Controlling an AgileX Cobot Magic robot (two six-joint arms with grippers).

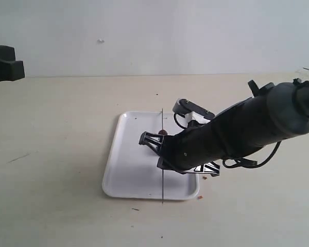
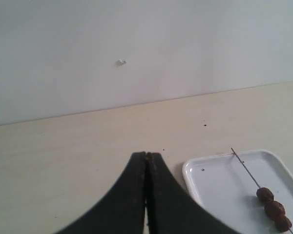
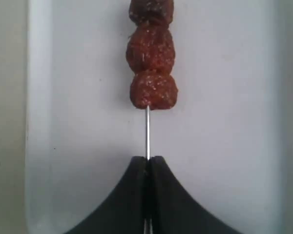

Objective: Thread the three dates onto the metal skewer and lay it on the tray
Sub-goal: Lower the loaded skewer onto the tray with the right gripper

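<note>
Right gripper (image 3: 147,160) tight on metal skewer (image 3: 147,131), tips beyond both tray (image 1: 124,170) rims.

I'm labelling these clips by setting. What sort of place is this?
Probably a robot lab bench, not a kitchen: a plain beige tabletop against a blank white wall, with a white rectangular plastic tray and a black robot arm whose right claw pinches a thin metal skewer.

- Left gripper (image 2: 146,157): jaws pressed together over the pale table (image 2: 63,161).
- Metal skewer (image 2: 244,168) stretches over the white tray (image 2: 210,183) (three dates (image 2: 274,209) threaded along it, touching).
</note>
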